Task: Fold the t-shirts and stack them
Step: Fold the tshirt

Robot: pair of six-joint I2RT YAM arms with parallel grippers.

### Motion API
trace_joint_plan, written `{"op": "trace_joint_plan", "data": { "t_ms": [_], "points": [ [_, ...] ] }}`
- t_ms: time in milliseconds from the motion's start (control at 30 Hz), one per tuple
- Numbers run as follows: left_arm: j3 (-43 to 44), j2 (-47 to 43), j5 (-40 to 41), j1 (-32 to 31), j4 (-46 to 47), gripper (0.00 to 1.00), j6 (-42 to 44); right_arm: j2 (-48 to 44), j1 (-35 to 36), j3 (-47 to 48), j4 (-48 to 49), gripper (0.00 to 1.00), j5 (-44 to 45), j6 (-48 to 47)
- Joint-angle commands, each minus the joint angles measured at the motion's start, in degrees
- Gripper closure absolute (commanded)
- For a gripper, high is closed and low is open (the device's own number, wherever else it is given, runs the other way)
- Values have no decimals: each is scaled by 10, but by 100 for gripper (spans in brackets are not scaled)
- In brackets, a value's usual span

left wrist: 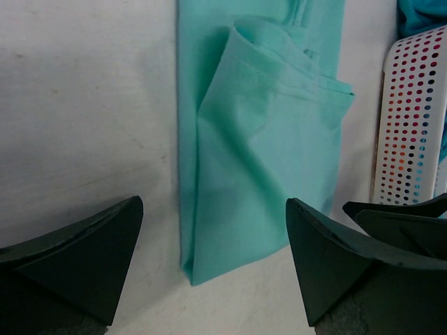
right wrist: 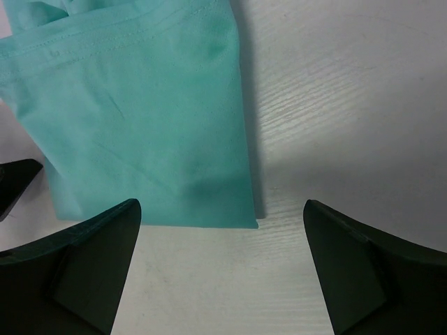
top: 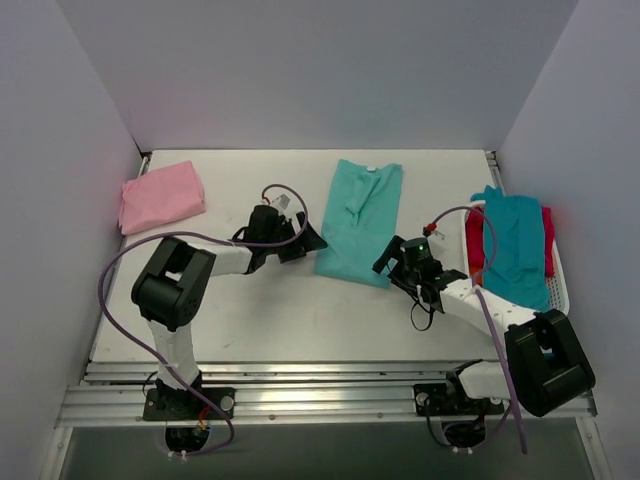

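Left gripper (top: pixel 312 241) and right gripper (top: pixel 383 263), jaws spread and empty, were held either side of the folded mint-teal t-shirt (top: pixel 358 215), laid from the tabletop's (top: pixel 250 310) far edge toward its middle.

One pink t-shirt (top: pixel 161 196), one mint t-shirt (top: pixel 358 222), one teal-blue t-shirt (top: pixel 515 255), one red t-shirt (top: pixel 473 246), one basket (top: pixel 562 286), two grippers (top: pixel 306 239) (top: pixel 386 262).

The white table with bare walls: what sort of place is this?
Likely a robot test booth: blank walls box in the table, two arms are bolted at its edge, and a mint t-shirt lies part folded.
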State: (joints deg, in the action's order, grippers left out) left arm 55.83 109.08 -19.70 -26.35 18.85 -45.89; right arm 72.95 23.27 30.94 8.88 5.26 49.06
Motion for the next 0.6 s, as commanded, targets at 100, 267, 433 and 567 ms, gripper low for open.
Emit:
{"op": "trace_joint_plan", "data": {
  "t_ms": [100, 267, 433, 567],
  "points": [
    [34, 50, -9, -17, -3, 5, -15, 45, 8, 4, 41, 4, -17, 8],
    [38, 40, -6, -16, -33, 5, -5, 57, 15, -3, 57, 9, -26, 17],
    [31, 32, -16, -17, -37, 5, -4, 75, 34, -10, 76, 21, -29, 27],
    [9, 15, -16, -18, -36, 5, -3, 79, 40, -18, 88, 40, -30, 31]
  ]
}}
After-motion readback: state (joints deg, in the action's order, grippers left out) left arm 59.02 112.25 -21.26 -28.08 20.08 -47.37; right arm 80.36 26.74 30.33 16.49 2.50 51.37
